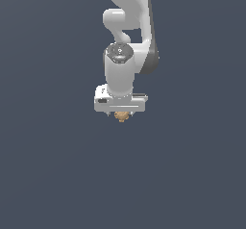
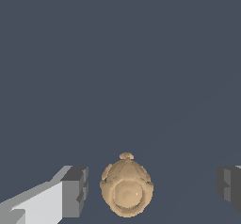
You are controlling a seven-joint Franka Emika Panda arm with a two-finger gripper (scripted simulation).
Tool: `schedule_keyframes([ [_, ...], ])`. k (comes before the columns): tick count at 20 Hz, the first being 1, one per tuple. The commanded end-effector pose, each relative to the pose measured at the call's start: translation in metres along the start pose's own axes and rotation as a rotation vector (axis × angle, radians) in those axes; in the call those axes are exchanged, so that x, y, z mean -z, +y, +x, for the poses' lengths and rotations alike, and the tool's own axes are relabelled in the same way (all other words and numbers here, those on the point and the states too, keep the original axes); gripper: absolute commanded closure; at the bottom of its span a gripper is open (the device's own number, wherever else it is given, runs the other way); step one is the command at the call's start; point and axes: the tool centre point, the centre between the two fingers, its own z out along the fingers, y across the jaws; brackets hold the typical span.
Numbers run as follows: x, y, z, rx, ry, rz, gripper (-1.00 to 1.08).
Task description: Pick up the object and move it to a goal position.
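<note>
The object (image 2: 126, 187) is a small tan-brown, lumpy, roundish thing with a little knob on one end. In the wrist view it lies on the dark floor between my two fingers (image 2: 74, 191), with clear gaps on both sides. My gripper (image 2: 153, 188) is open around it and touches nothing. In the exterior view the object (image 1: 122, 116) peeks out just under the white gripper body (image 1: 120, 104), which hides most of it and the fingers.
The arm (image 1: 127, 31) comes down from the top of the exterior view. The floor (image 1: 57, 165) is a plain dark grey-blue surface with nothing else on it in view.
</note>
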Motion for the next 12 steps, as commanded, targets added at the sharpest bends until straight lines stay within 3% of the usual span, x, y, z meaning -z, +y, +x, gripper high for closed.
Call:
schedule_keyframes([
  [1, 0.0008, 0.0054, -0.0003, -0.012, -0.004, 0.002, -0.92],
  [12, -0.0057, 0.0042, -0.0057, 0.046, -0.002, 0.003, -0.92],
])
